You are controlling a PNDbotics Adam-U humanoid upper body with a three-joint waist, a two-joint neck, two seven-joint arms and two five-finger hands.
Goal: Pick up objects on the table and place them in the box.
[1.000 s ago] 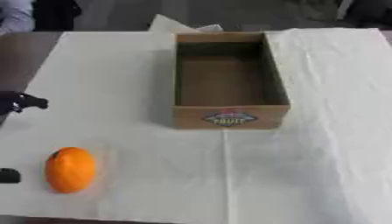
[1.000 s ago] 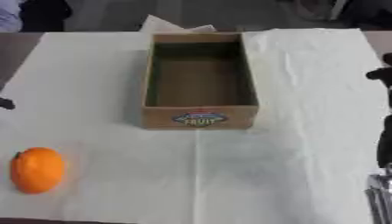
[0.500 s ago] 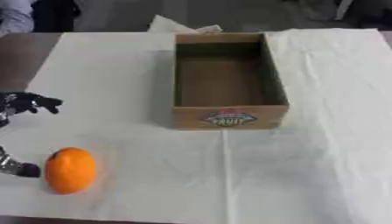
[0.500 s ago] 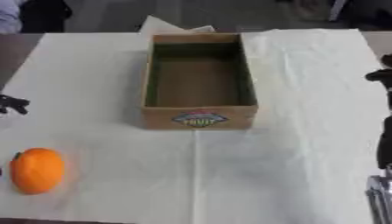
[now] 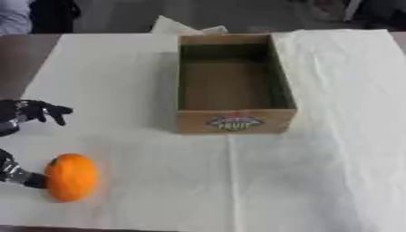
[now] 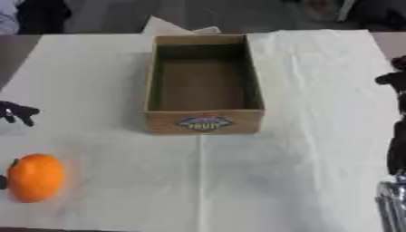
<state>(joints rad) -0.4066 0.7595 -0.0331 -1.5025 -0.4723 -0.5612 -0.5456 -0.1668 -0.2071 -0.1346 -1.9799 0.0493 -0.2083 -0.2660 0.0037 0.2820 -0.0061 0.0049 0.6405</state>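
Left eye view: a table covered by a white cloth [image 5: 333,136], creased toward the far right. One cardboard box [image 5: 231,86], open-topped, long side running away from the robot, standing at mid-table slightly toward the far edge; a printed fruit label [image 5: 233,122] on its near end wall; the inside shows only bare brown floor. One orange [image 5: 71,176], round, lying on the cloth near the front left corner, well apart from the box. The left hand [image 5: 36,111] enters at the left edge, dark fingers spread and released above the cloth beyond the orange, holding nothing; a dark, silver-jointed part [image 5: 17,173] of the same hand sits at the left edge just beside the orange, and whether it touches the fruit cannot be told. Crumpled white paper [image 5: 186,27] lies behind the box's far end. Right eye view: same box, same orange at lower left; left hand's fingertips only at the left edge. The right hand [image 6: 394,131] shows along the right edge as a dark upright shape with a silver part below it, near the front right; whether its fingers are curled or straight cannot be told.
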